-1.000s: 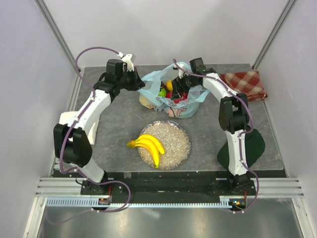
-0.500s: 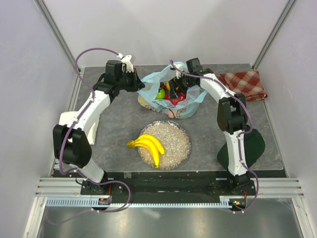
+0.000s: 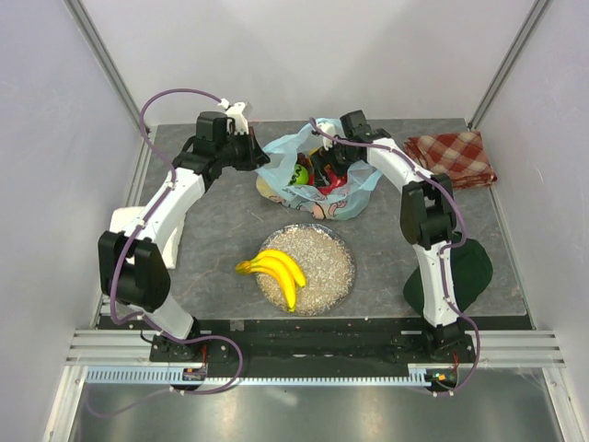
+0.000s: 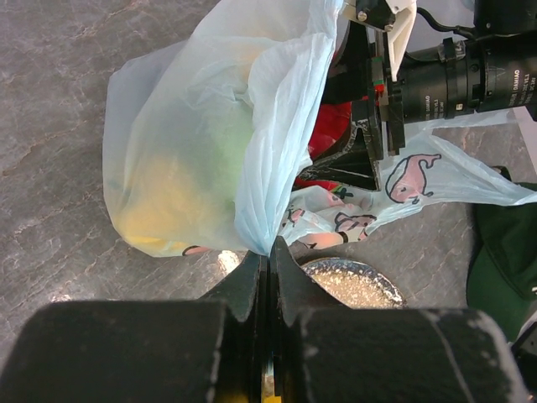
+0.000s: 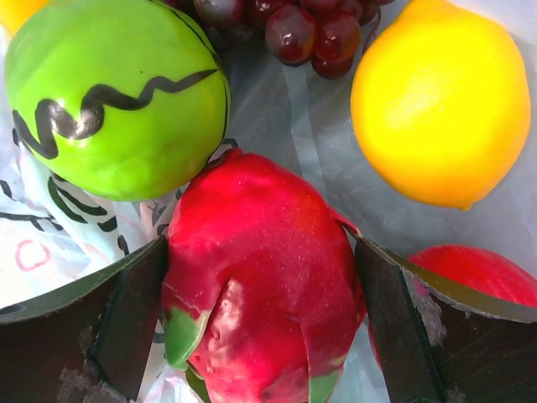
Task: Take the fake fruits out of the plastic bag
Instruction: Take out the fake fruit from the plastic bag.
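The light blue plastic bag (image 3: 354, 198) lies at the back centre of the table with its mouth held up. My left gripper (image 4: 270, 256) is shut on a bunched edge of the plastic bag (image 4: 210, 143). My right gripper (image 5: 262, 248) is inside the bag, open, with one finger on each side of the pink-red dragon fruit (image 5: 264, 285). Around it lie a green fruit (image 5: 117, 92), a yellow fruit (image 5: 440, 101), dark grapes (image 5: 310, 29) and a red apple (image 5: 478, 273). The banana bunch (image 3: 276, 269) rests on the plate's left rim, outside the bag.
A round speckled plate (image 3: 336, 276) sits in front of the bag. A red checkered cloth (image 3: 453, 157) lies at the back right, and a dark green cap (image 3: 469, 272) lies beside the right arm's base.
The right gripper has stayed in the bag's mouth, still open. The left gripper has kept its hold on the bag's edge.
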Robot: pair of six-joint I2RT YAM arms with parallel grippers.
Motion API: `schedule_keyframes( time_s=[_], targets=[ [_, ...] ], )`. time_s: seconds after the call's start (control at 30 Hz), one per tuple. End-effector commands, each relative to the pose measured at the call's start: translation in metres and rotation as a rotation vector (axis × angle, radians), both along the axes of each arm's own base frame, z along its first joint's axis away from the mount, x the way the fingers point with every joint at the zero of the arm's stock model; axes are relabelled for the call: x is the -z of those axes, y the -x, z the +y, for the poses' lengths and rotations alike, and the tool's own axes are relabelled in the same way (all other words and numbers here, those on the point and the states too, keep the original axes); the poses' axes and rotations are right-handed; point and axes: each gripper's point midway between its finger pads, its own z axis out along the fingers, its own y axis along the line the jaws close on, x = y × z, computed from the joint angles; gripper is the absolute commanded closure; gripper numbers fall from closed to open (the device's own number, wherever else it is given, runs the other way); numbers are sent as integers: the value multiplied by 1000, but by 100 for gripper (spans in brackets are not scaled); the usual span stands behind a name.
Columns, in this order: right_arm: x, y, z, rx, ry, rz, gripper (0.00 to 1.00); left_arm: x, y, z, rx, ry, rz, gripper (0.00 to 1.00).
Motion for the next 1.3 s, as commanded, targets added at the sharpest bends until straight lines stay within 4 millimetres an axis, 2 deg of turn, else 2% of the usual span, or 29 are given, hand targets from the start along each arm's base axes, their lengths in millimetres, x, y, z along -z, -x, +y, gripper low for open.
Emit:
schedule_keyframes(
  time_s=[0.0,0.03,0.1,0.13,0.17,0.27,0.3,0.33,0.37,0.43,0.47,0.5,0.53,0.57,0.6,0.63,0.7,0.73,0.83,0.93,0.97,1.0,1.07,1.27],
  targets=[
    [43,14,-31,2,176,86,2,-22,1,3,26,-15,-82,98],
    [46,16,-34,0,195,96,2,-21,0,3,23,-20,-85,98],
    [51,21,-40,-12,225,108,21,-21,-3,4,24,-30,-90,98],
    [50,22,-40,-31,223,99,40,-21,-4,4,22,-34,-92,98],
    [48,24,-40,-39,218,96,45,-22,-5,4,22,-35,-100,98],
    [18,15,-30,-49,159,15,64,-21,-8,7,18,-53,-107,99],
    [-4,10,-28,-40,136,-37,66,-21,-9,7,20,-59,-113,98],
    [-16,7,-26,-38,122,-69,70,-18,-11,8,17,-65,-108,98],
    [-42,1,-23,-34,91,-132,71,-18,-13,9,16,-70,-114,98],
    [-71,-1,-19,-30,55,-187,73,-16,-16,9,14,-78,-114,98],
    [-102,0,-14,-34,11,-236,74,-17,-18,9,15,-82,-120,98],
    [-117,1,-12,-33,-10,-262,74,-19,-20,9,16,-84,-130,98],
    [-131,4,-11,-34,-31,-282,75,-18,-22,9,16,-88,-131,98],
    [-158,9,-8,-36,-71,-325,75,-17,-24,9,17,-95,-139,98],
    [-172,13,-7,-41,-95,-346,75,-18,-26,10,12,-100,-146,98],
    [-196,19,-7,-44,-127,-399,76,-18,-27,10,13,-101,-149,98],
    [-217,28,-2,-48,-189,-424,76,-18,-28,11,9,-104,-153,98],
    [-235,34,-2,-49,-216,-462,76,-19,-29,10,9,-102,-155,98],
    [-266,49,2,-56,-294,-467,76,-27,-29,9,5,-88,-167,98],
    [-290,75,12,-119,-380,-473,74,-34,-30,8,8,-78,-178,98],
    [-292,79,15,-128,-394,-476,74,-35,-29,7,10,-73,-179,98],
    [-288,88,23,-148,-415,-453,74,-36,-29,6,11,-67,-180,98],
    [-295,95,33,-175,-442,-464,74,-37,-27,6,8,-60,-181,98],
    [-346,143,82,-298,-544,-495,73,-43,-26,11,7,-81,-212,98]
  ],
)
